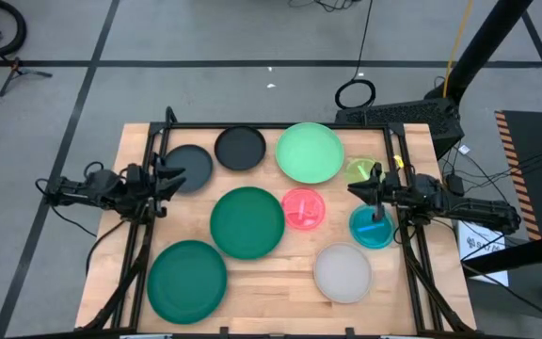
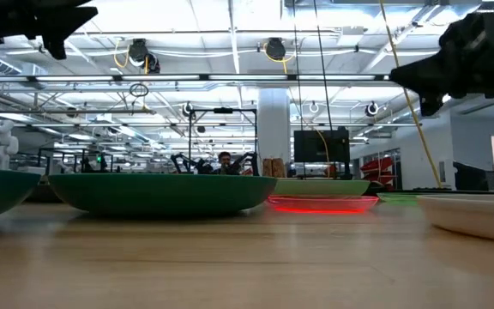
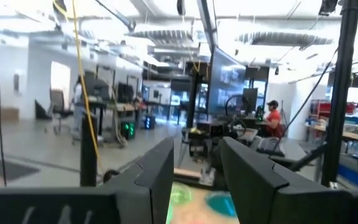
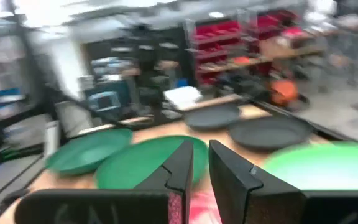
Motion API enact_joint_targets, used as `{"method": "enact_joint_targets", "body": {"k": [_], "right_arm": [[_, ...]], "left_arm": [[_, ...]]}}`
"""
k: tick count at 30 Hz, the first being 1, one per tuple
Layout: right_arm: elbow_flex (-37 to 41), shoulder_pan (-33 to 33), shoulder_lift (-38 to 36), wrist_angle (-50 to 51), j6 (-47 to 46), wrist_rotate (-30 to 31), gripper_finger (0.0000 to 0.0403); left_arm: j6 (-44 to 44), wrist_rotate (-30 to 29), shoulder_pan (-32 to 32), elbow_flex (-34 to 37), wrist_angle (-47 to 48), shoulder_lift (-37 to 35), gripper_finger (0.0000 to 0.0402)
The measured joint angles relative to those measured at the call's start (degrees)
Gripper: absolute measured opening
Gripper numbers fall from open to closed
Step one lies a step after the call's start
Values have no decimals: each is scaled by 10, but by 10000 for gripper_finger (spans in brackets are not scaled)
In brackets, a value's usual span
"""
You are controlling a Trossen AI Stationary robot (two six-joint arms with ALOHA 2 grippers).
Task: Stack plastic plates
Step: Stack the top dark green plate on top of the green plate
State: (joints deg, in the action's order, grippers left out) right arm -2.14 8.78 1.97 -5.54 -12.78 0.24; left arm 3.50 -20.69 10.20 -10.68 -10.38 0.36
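Several round plates lie flat on the wooden table: a dark grey one (image 1: 188, 168), a black one (image 1: 241, 148), a light green one (image 1: 310, 152), a small yellow-green one (image 1: 360, 171), a pink one (image 1: 302, 208), a blue one (image 1: 373, 229), two dark green ones (image 1: 247, 222) (image 1: 187, 280) and a frosted white one (image 1: 342, 272). My left gripper (image 1: 177, 177) hovers open over the dark grey plate's edge, raised well above the table (image 2: 58, 26). My right gripper (image 1: 358, 188) hangs open, with a narrow gap (image 4: 201, 171), between the yellow-green and blue plates, also raised (image 2: 431, 81).
A black metal frame (image 1: 280, 125) runs along the table's far edge and down both sides. Cables and a ring lie on the floor beyond it. Bare wood shows near the front edge between the dark green and white plates. A person (image 3: 271, 118) sits far off in the room.
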Motion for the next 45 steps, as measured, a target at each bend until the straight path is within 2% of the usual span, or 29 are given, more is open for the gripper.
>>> {"method": "enact_joint_targets", "body": {"k": [7, 14, 17, 23, 28, 32, 37, 45], "right_arm": [[-46, 0, 80, -31, -11, 11, 45], [-80, 0, 206, -105, -11, 11, 45], [-112, 0, 263, -108, -11, 11, 45], [-188, 0, 366, -108, 0, 11, 45], [-247, 0, 429, -87, 0, 10, 45], [-281, -1, 473, -79, 0, 9, 45], [-322, -7, 531, -79, 1, -17, 45], [-379, -7, 633, -77, 36, -19, 45]], "left_arm": [[42, -17, 0, 0, -7, 0, 141], [98, -34, 0, 0, -51, 0, 141], [127, -58, 0, 0, -78, 0, 141], [174, -95, 0, 0, -74, 0, 141], [177, -96, 0, 0, -95, 0, 141], [148, -96, 0, 0, -92, 0, 141], [131, -96, 0, 0, -94, 0, 141], [131, -97, 0, 0, -96, 0, 141]]}}
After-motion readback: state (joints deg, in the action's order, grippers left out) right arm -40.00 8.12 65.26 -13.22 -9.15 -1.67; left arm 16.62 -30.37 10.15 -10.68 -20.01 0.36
